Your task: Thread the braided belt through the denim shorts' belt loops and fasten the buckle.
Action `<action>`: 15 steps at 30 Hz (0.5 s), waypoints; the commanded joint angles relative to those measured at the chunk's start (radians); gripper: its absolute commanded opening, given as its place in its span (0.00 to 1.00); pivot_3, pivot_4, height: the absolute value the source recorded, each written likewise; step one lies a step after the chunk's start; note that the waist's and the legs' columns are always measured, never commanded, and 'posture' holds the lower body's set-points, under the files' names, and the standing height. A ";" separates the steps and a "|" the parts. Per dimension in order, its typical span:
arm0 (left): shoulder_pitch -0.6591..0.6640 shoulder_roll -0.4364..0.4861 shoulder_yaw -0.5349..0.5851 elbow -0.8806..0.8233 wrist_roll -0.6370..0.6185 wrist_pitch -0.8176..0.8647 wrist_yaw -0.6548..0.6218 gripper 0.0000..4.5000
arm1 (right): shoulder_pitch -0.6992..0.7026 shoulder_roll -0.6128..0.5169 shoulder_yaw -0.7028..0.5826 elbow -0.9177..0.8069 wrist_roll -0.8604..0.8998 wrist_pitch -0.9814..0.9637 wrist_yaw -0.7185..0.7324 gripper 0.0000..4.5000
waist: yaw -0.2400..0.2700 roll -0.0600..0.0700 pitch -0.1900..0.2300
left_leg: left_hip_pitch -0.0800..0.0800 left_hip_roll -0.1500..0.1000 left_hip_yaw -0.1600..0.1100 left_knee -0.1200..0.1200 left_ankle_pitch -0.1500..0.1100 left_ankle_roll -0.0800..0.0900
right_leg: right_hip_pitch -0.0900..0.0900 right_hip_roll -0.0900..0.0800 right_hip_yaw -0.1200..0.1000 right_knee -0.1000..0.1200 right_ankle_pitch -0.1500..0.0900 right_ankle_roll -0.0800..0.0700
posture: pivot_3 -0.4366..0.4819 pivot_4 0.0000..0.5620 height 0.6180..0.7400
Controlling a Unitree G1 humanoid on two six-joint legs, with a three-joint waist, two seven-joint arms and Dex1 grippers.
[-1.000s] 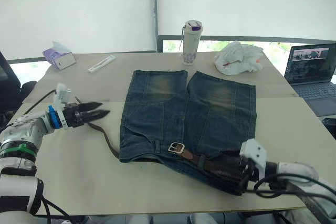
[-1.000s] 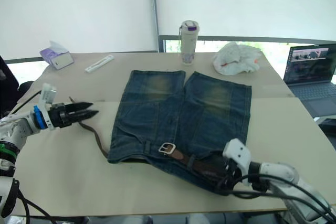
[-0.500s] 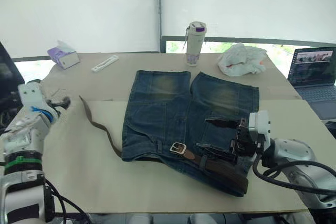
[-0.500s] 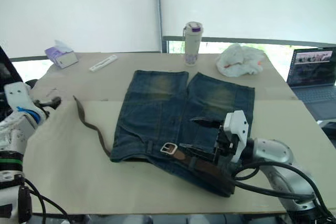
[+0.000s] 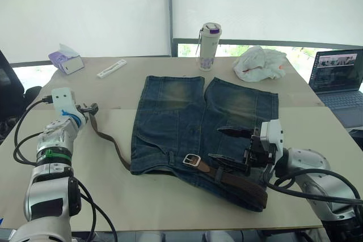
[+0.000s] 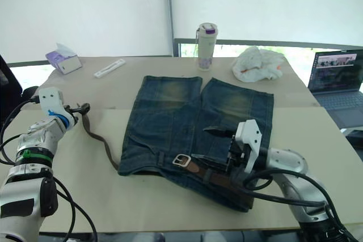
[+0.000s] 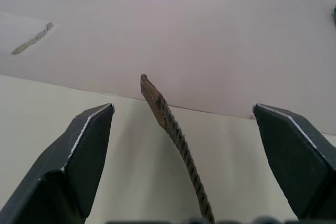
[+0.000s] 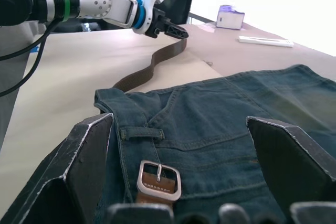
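Beige tabletop (image 5: 170, 208) carries the denim shorts (image 5: 198, 123); the braided belt (image 5: 110, 143) trails from their waistband, buckle (image 5: 191, 160) lying on the denim. Both the left gripper (image 7: 184, 129) and right gripper (image 5: 229, 148) gape, unloaded. Limp, light strap: probably best pinched near its free tip.

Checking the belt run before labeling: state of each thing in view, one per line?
braided belt: partly threaded along the waistband, tail trailing loose across the table
buckle: unfastened, lying on the waistband
denim shorts: spread flat
left gripper: open, around the belt tip
right gripper: open above the buckle
laptop: lid open, screen on
bottle: upright, capped
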 commanded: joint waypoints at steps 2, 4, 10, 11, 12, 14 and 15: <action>-0.064 -0.006 -0.010 0.095 0.054 -0.006 0.031 1.00 | -0.014 0.015 -0.040 -0.034 0.011 0.001 -0.011 0.99 | -0.004 0.000 0.000 | 0.000 -0.002 0.000 0.000 0.000 0.000 | 0.000 0.000 0.000 0.000 0.000 0.000 | 0.48 0.27 1.00; -0.070 -0.018 -0.007 0.121 0.064 0.001 0.042 1.00 | -0.013 0.016 -0.041 -0.037 0.006 0.002 -0.010 0.99 | -0.005 0.000 0.000 | 0.000 -0.003 -0.001 0.000 0.000 0.000 | 0.000 0.000 0.000 0.000 0.000 0.000 | 0.48 0.27 1.00; -0.070 -0.033 -0.010 0.142 0.083 0.016 0.041 1.00 | -0.010 0.023 -0.040 -0.042 0.000 0.002 -0.022 0.99 | -0.006 0.000 0.000 | 0.000 -0.003 -0.001 0.000 0.000 0.000 | 0.000 -0.001 0.000 0.000 0.000 0.000 | 0.48 0.27 1.00; -0.073 -0.032 -0.012 0.148 0.089 0.016 0.041 1.00 | -0.010 0.025 -0.038 -0.043 0.000 0.002 -0.025 0.99 | -0.006 0.000 0.000 | 0.000 -0.003 -0.001 0.000 0.000 0.000 | 0.000 -0.001 0.000 0.000 0.000 0.000 | 0.48 0.27 1.00; -0.076 -0.031 -0.013 0.152 0.095 0.015 0.041 1.00 | -0.010 0.027 -0.037 -0.043 0.000 0.003 -0.027 0.99 | -0.006 0.000 0.000 | 0.000 -0.003 -0.001 0.000 0.000 0.000 | 0.000 -0.001 0.000 0.000 0.000 0.000 | 0.48 0.27 1.00; -0.089 -0.025 -0.006 0.167 0.099 0.019 0.047 1.00 | -0.012 0.032 -0.033 -0.044 -0.001 0.004 -0.030 0.99 | -0.005 0.000 0.000 | 0.000 -0.003 -0.001 0.000 0.000 0.000 | 0.000 -0.001 0.000 0.000 0.000 0.000 | 0.48 0.27 1.00; -0.095 -0.021 -0.005 0.174 0.103 0.016 0.049 1.00 | -0.013 0.033 -0.032 -0.044 -0.001 0.005 -0.030 0.99 | -0.005 0.000 0.000 | 0.000 -0.003 -0.001 0.000 0.000 0.000 | 0.000 -0.001 0.000 0.000 0.000 0.000 | 0.48 0.27 1.00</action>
